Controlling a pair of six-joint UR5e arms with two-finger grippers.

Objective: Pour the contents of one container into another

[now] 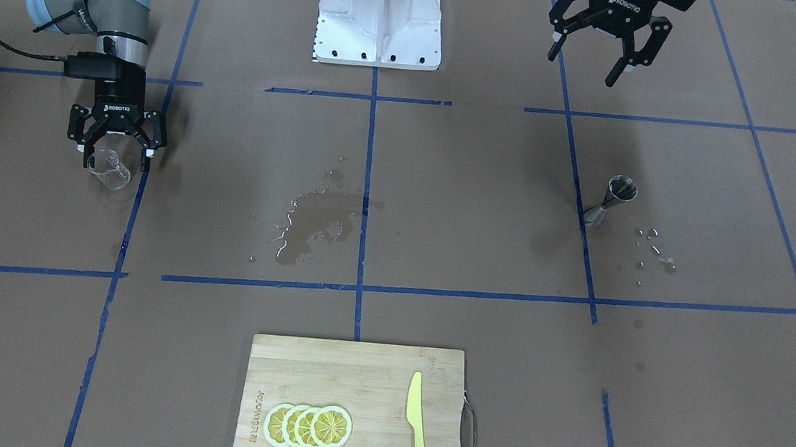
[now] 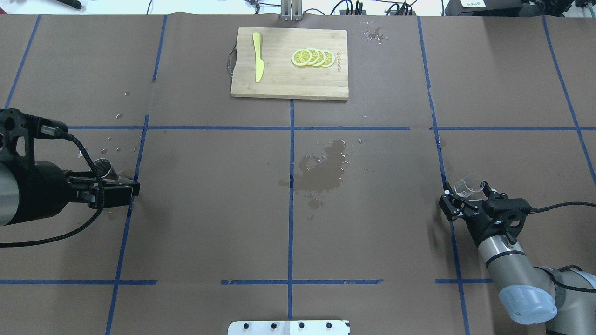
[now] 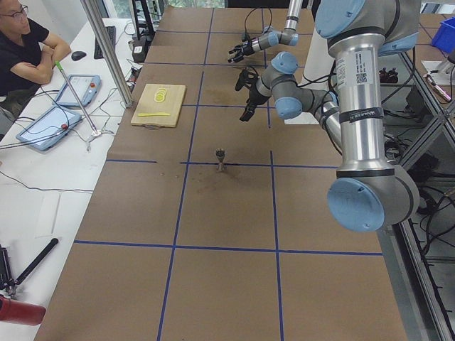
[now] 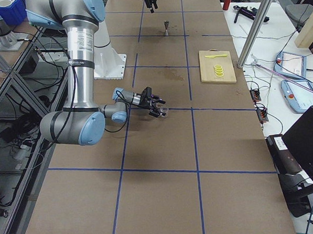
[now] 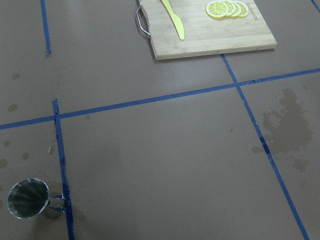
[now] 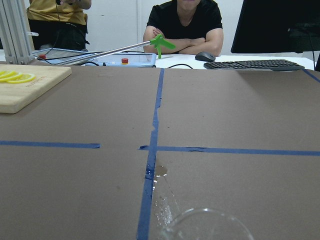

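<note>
The clear glass cup (image 1: 109, 171) stands on the brown paper near the table's right end. My right gripper (image 1: 116, 158) is low around it, fingers spread wider than the glass and open. From overhead the cup (image 2: 467, 184) sits between those fingers, and its rim (image 6: 206, 226) shows at the bottom of the right wrist view. The steel jigger (image 1: 612, 200) stands upright at the other end, by a blue tape line. My left gripper (image 1: 582, 67) hangs open and empty, raised above the table behind the jigger. The left wrist view shows the jigger (image 5: 28, 199) at lower left.
A wet spill (image 1: 317, 222) darkens the paper at the table's middle, and droplets (image 1: 655, 249) lie beside the jigger. A wooden cutting board (image 1: 355, 378) at the far edge carries lemon slices (image 1: 308, 426) and a yellow knife (image 1: 417, 427). People (image 6: 184, 25) sit beyond the table's far edge.
</note>
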